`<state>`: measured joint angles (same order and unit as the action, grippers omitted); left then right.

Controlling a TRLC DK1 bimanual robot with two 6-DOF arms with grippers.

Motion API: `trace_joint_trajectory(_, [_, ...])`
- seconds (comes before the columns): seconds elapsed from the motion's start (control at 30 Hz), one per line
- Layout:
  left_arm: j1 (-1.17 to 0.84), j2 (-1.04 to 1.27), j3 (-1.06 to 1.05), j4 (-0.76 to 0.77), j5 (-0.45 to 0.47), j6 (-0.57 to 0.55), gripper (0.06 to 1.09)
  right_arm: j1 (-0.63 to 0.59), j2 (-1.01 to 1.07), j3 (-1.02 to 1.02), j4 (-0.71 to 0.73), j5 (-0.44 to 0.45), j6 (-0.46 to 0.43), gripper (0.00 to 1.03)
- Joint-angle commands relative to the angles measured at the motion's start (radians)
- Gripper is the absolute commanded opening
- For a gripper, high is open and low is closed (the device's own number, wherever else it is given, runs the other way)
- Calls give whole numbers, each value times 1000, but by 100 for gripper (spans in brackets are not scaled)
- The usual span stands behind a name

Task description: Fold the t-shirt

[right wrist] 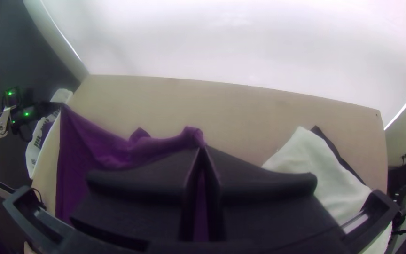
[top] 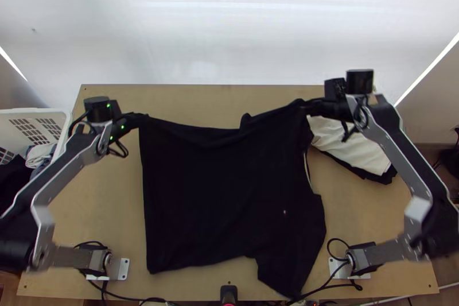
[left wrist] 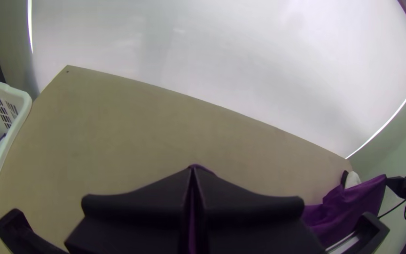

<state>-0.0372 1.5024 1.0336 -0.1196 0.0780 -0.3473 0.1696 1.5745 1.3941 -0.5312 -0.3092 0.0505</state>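
Left end effector (left wrist: 192,168) shut on one corner of the dark t-shirt (top: 218,191), right end effector (right wrist: 202,148) shut on another. Shirt stretched between, lower part over the counter (top: 109,202). Likely spreading pre-fold: tension evenly, lower corners together, straighten near flap (top: 290,260). White cloth (top: 358,151) right, laundry basket (top: 34,112) left, pale screen (top: 229,36) behind.
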Motion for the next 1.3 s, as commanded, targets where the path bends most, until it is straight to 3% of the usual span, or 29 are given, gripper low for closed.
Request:
trace_joint_trajectory(0.0, [68, 229, 128, 44, -1, 5, 9, -16, 208, 129, 28, 1, -26, 3])
trace_joint_trajectory(0.23, [146, 386, 246, 51, -1, 25, 9, -28, 314, 224, 28, 1, -26, 3])
trace_joint_trajectory(0.73, [155, 490, 338, 51, -3, 31, 9, 10, 449, 364, 27, 1, -17, 3])
trace_joint_trajectory(1.0, [155, 541, 431, 29, -38, -7, 10, 44, 544, 513, 25, 45, -6, 4])
trace_joint_trajectory(1.03, [154, 536, 434, 29, -38, -13, 15, 45, 548, 526, 19, 50, -1, 14])
trace_joint_trajectory(1.1, [151, 521, 441, 14, -37, -24, 51, 41, 545, 536, -3, 53, 35, 46])
trace_joint_trajectory(1.17, [148, 507, 473, -54, -29, -24, 88, 33, 535, 537, -55, 55, 69, 89])
trace_joint_trajectory(1.2, [148, 501, 487, -77, -29, -24, 105, 30, 524, 540, -101, 55, 72, 95])
trace_joint_trajectory(1.27, [148, 469, 494, -100, -29, -22, 104, 24, 478, 514, -147, 67, 78, 98])
